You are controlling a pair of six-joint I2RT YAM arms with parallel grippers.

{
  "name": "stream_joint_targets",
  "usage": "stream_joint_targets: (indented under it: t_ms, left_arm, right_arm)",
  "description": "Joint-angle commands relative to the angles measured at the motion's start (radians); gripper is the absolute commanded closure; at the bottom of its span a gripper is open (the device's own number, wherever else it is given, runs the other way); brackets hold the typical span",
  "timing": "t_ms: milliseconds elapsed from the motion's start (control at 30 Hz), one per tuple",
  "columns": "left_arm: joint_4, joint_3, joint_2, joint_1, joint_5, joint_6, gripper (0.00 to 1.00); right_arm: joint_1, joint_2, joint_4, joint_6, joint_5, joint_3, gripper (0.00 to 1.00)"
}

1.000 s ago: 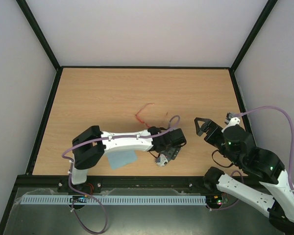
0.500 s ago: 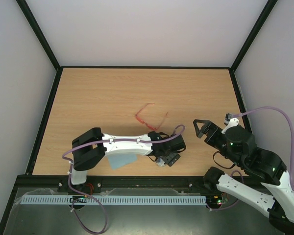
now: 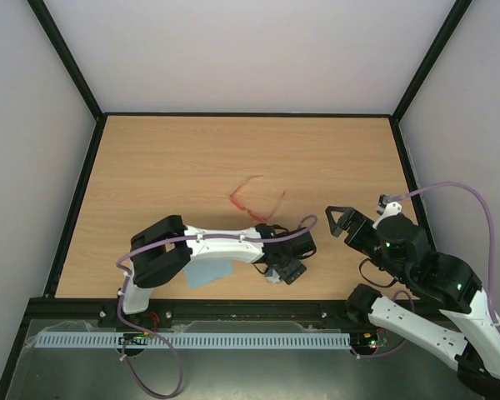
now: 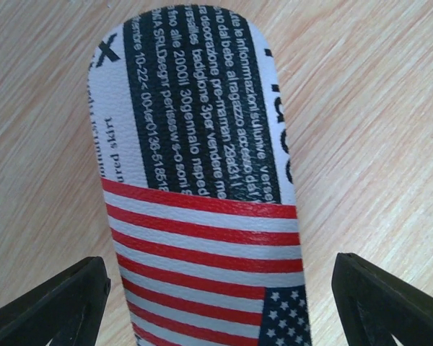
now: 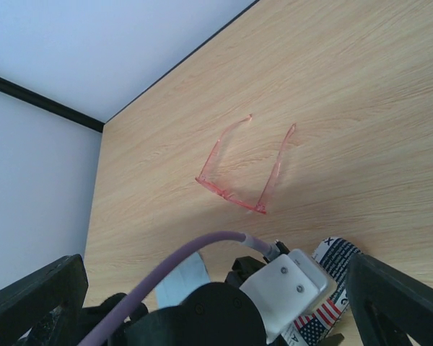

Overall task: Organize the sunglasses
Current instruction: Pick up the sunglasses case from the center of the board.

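The sunglasses, thin translucent red-orange with both temple arms unfolded, lie on the wooden table mid-centre; they also show in the right wrist view. The flag-patterned case lies closed on the table near the front edge, mostly hidden under the left wrist in the top view. My left gripper is open and straddles the case, with a gap on each side of it. My right gripper is open and empty, above the table to the right of the case, facing the sunglasses.
A light blue cloth lies under the left forearm near the front edge; a corner shows in the right wrist view. The left arm's purple cable loops above its wrist. Black frame rails and white walls surround the table.
The left gripper has shifted slightly toward the near edge, over the case. The right gripper has drifted a little left and nearer. The sunglasses have not moved.
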Motion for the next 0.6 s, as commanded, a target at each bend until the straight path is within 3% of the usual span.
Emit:
stream_joint_targets:
  t_ms: [0,133,433,567]
  left_arm:
    - [-0.005,0.018,0.012,0.016,0.019,0.012,0.15]
    - [-0.006,0.025,0.018,0.021,0.028,0.011,0.23]
    - [-0.008,0.033,0.039,0.023,0.035,0.009,0.3]
    - [-0.011,0.036,0.039,0.027,0.033,0.008,0.39]
  right_arm:
    - [0.006,-0.021,-0.006,0.001,-0.002,-0.026,0.01]
    - [0.006,-0.022,-0.004,-0.002,-0.005,-0.032,0.02]
    - [0.007,-0.029,0.0,-0.002,-0.004,-0.049,0.02]
    - [0.007,-0.033,0.002,-0.001,-0.006,-0.057,0.01]
